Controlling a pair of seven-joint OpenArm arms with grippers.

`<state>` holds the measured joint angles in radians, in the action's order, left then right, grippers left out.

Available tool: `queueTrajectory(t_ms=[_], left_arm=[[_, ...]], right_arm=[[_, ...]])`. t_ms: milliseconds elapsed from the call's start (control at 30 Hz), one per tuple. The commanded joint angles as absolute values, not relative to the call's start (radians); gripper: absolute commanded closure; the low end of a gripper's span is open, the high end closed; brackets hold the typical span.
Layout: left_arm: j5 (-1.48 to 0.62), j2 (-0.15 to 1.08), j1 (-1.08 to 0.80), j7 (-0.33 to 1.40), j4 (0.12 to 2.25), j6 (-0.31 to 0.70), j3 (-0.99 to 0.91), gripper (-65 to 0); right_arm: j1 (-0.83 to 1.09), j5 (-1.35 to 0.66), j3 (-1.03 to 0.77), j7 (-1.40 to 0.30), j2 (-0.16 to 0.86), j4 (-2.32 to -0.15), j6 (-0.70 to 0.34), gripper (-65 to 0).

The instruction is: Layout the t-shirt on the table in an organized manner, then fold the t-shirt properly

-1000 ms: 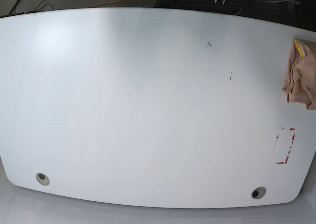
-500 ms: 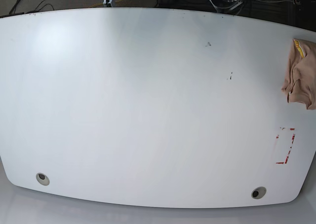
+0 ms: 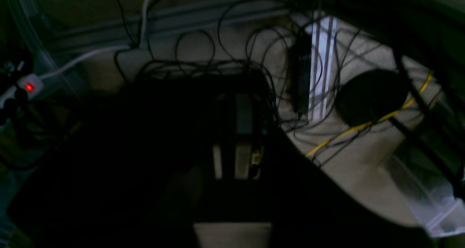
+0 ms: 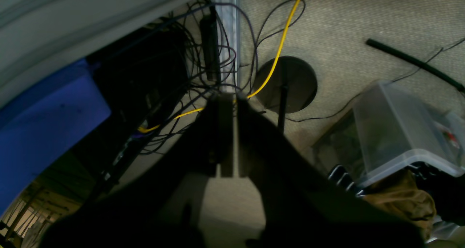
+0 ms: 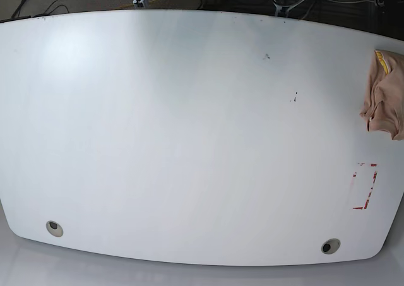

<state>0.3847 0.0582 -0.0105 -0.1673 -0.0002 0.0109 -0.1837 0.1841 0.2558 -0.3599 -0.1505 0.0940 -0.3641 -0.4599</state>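
Barely started, judging by the base view. Across the table (image 5: 189,128), nothing spread out: no laid-out garment anywhere on the white top. At the far right edge of that view, the t-shirt (image 5: 385,96) in a crumpled peach heap, partly cut off by the frame, a yellow bit showing at its top, so impossible to say how much hangs past the edge. No sleeve, hem or collar to pick out, no flat panel, no fold line. Layout not done, folding not done; everything left to do. Both arms parked behind the far edge of the table, well apart from the t-shirt, only tips peeking in at the top of the base view. Right gripper (image 4: 228,139) pointed down at carpet and cables beyond the table, jaws pressed together with just a thin slit between, holding nothing. Left gripper (image 3: 236,153) very dark in its own wrist view, also over floor and cables; jaws apparently closed, nothing between them. Probably next: reach across to the heap, drag it toward the middle, open it flat. Near the t-shirt, toward the front right, a red mark (image 5: 365,186), uncovered. Near the front edge, two holes (image 5: 54,228), well apart from the t-shirt.
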Motion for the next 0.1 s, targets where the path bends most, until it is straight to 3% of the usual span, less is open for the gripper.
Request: queueTrajectory(t_ms=[0,67], left_arm=[[0.383,0.061,-0.015,-0.170,0.000,0.007,-0.185,-3.1],[0.383,0.061,-0.015,-0.170,0.000,0.007,-0.185,-3.1]], right_arm=[[0.177,0.252,-0.361,-0.147,0.099,-0.366,-0.466,-1.6],[0.177,0.252,-0.361,-0.147,0.097,-0.366,-0.466,-1.6]])
